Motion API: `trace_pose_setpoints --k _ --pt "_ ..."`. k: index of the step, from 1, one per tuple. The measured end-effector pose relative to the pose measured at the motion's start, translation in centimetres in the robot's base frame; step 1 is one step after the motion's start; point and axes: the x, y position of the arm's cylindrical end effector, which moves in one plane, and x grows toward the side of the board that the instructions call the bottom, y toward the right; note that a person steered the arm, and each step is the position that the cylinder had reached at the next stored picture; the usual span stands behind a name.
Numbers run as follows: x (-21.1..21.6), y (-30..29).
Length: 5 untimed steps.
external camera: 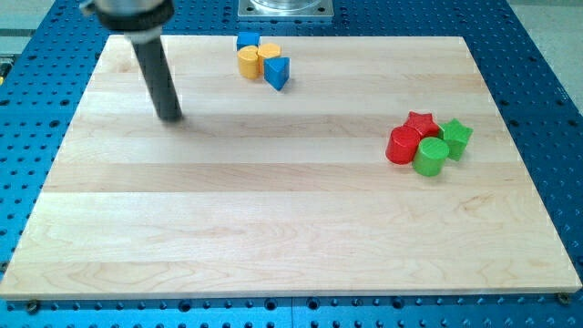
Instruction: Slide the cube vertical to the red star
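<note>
rod near-upright, my tip (170, 117) on board (273, 228) upper left, well left of blue cube (248, 41); no pincer.

The blue cube (247, 42) sits partly hidden behind the yellow blocks (259, 60).

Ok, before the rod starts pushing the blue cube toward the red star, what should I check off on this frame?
1. My tip visible: ok.
2. Blue cube located, top group: ok.
3. Tip touching cube: not ok, tip stands apart at the view's left.
4. Cube free to slide alone: not ok, yellow blocks and blue triangle crowd it.
5. Red star located, view's right: ok.
6. Star unobstructed: not ok, red cylinder and green blocks adjoin it.
</note>
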Motion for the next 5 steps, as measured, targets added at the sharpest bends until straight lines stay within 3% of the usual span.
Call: trace_pose_setpoints --k 1,2,3,5 --pt "-7.4 0.0" --pt "-11.9 1.2" --pt "-12.3 6.3" --pt "-12.3 21.9"
